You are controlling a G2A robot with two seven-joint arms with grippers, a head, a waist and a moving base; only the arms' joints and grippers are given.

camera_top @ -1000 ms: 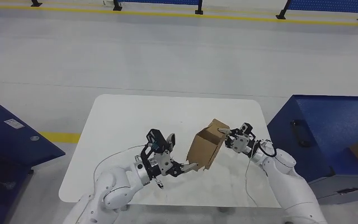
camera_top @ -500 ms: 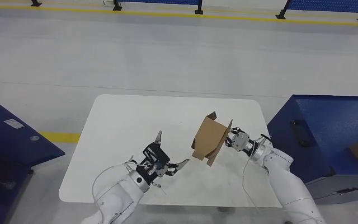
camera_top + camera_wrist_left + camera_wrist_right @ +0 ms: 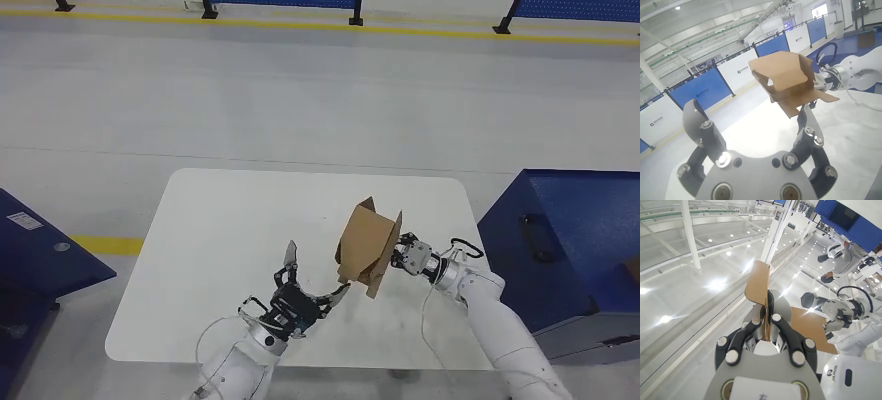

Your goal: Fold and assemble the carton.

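The carton (image 3: pixel 368 245) is lifted off the tabletop (image 3: pixel 220 220) and tilted. It is opened into a tube shape, but its end flaps stand loose and none is tucked in. Your right end effector (image 3: pixel 766 319) has its fingers pressed together on one edge of the cardboard wall, so the carton stands out straight ahead of those fingers. On the opposite side of the carton from this one, your left end effector (image 3: pixel 749 105) is empty, with its fingers spread wide apart. A loose lower flap hangs just ahead of one fingertip, and I cannot tell if they touch. I judge that you are at the flap-folding step, with one arm as holder and the other free to work. The next move, I think, asks you to bring the left end effector onto that hanging flap and press it inward across the opening. The thin cardboard may bend or turn in the right clamp if you push too hard.
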